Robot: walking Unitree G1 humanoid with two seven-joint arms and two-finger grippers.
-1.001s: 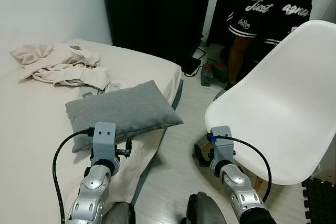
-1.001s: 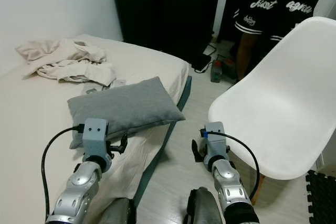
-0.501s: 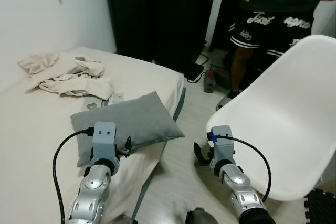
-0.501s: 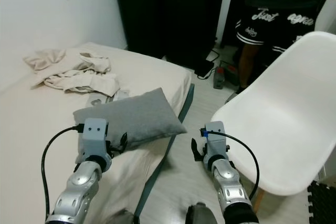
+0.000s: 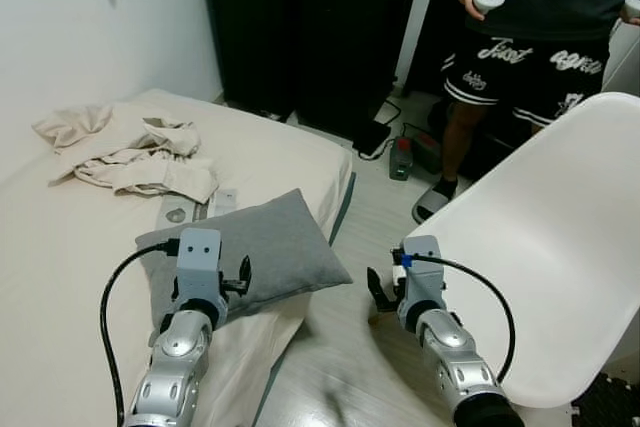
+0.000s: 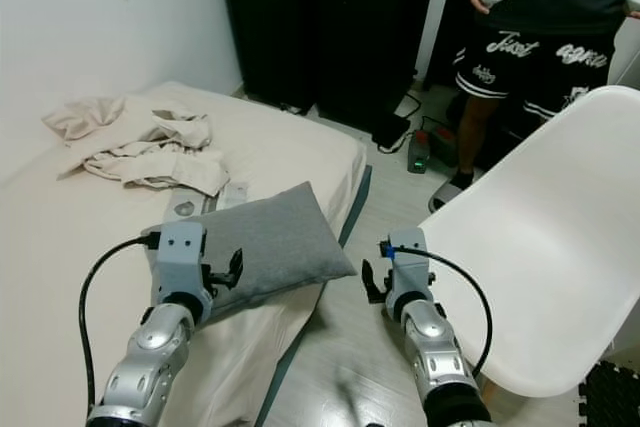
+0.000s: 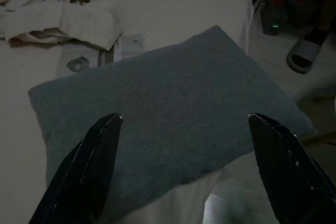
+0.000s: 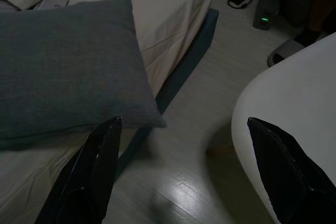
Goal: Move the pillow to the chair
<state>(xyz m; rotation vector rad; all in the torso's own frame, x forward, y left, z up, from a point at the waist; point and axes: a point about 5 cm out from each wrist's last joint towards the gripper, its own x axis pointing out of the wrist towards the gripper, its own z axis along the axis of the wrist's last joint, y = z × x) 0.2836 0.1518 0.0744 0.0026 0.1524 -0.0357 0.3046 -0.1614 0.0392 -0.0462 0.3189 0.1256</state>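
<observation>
A grey pillow (image 5: 272, 249) lies on the beige bed (image 5: 70, 247), at the corner nearest the floor, its tip hanging over the mattress edge. The white shell chair (image 5: 545, 267) stands to the right across a strip of floor. My left gripper (image 7: 185, 116) is open, held just short of the pillow's near side, its fingers spread much narrower than the pillow (image 7: 168, 108). My right gripper (image 8: 184, 120) is open too, hovering over the floor gap between the pillow's corner (image 8: 68, 66) and the chair's seat (image 8: 294, 108). Neither touches anything.
Crumpled beige clothes (image 5: 120, 147) and a flat printed packet lie farther back on the bed. A person in black shorts (image 5: 520, 42) stands behind the chair, controller in hand. A dark wardrobe (image 5: 300, 27), a floor gadget (image 5: 400, 159) and a black mat (image 5: 612, 399) border the floor strip.
The whole picture has shifted, so the camera moved; bed and chair now sit lower and nearer. The pillow stays in place on the bed. Both grippers remain open in front of me.
</observation>
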